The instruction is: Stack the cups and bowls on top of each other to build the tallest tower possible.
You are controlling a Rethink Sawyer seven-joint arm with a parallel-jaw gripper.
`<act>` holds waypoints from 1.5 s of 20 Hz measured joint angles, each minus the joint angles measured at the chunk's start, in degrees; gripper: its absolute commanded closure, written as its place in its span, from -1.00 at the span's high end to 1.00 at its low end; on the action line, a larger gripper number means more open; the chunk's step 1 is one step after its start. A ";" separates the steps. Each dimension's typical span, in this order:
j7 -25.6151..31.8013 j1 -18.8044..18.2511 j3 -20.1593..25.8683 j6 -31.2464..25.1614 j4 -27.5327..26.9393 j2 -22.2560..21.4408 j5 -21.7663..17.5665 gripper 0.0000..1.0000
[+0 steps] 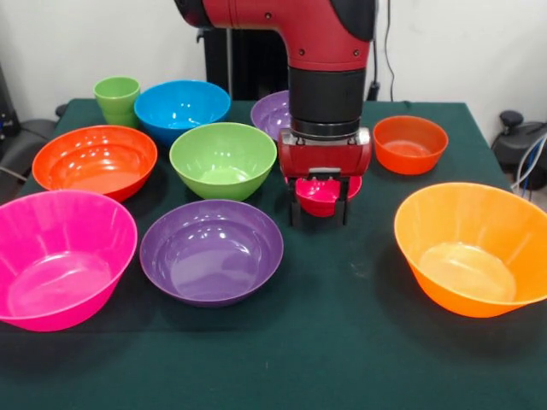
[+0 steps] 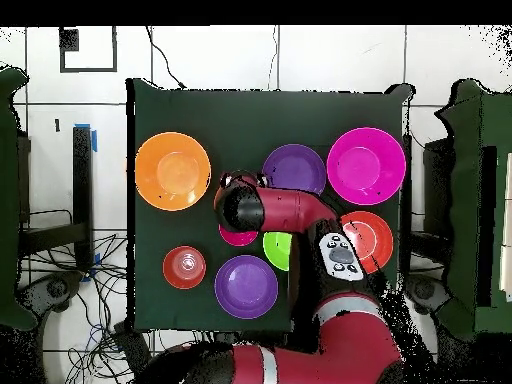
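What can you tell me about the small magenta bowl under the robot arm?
The small magenta bowl is round, glossy and looks like plastic. It sits upright near the middle of the dark green table, right of the lime-green bowl. The hand is just in front of it, with black fingers reaching down over bare table. It is not lifted. The overhead view shows only its edge.

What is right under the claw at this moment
Bare green table is under the claw, with a small magenta bowl just behind the black fingers. The arm covers most of it from overhead, but the bowl is not lifted off the table.
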State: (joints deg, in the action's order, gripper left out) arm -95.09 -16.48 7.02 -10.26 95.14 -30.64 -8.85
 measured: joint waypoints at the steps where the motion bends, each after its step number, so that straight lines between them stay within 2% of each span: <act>1: 0.00 0.13 -0.25 0.19 0.00 0.19 0.00 1.00; 19: 0.00 0.09 -2.82 0.72 0.19 -2.26 0.00 1.00; 30: 0.00 -0.60 -2.90 7.68 0.15 2.34 0.01 1.00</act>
State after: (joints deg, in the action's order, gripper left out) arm -95.09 -17.08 4.12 -2.59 95.29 -28.30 -8.83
